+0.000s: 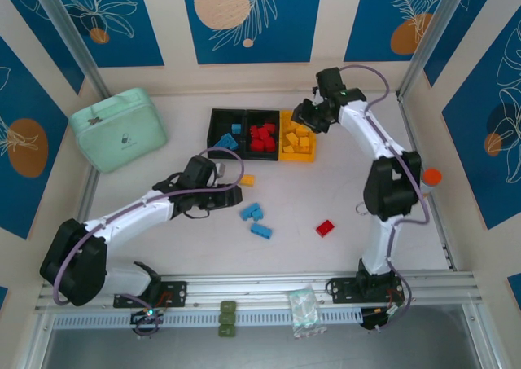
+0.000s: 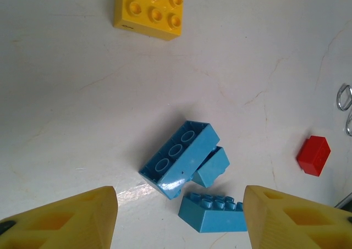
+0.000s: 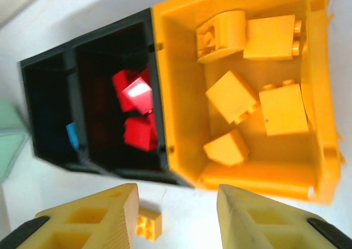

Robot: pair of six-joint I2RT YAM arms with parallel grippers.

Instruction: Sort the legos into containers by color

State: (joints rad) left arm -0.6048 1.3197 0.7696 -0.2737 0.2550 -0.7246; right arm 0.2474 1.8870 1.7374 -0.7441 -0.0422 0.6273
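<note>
Leaning blue lego (image 2: 179, 158) bares hollow underside

Mint-green zip case (image 1: 118, 129): lid shut, lying on the white counter (image 1: 342, 190), left of and beyond the left jaws. Orange-capped bottle (image 1: 431, 176): at the counter edge, right of the right jaws. Metal ring (image 2: 344, 97): right of the left jaws.

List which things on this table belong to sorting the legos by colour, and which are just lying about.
Belong to the job: loose blue legos, yellow lego, red lego, three joined containers.
Just lying about: mint-green case, orange-capped bottle.
</note>
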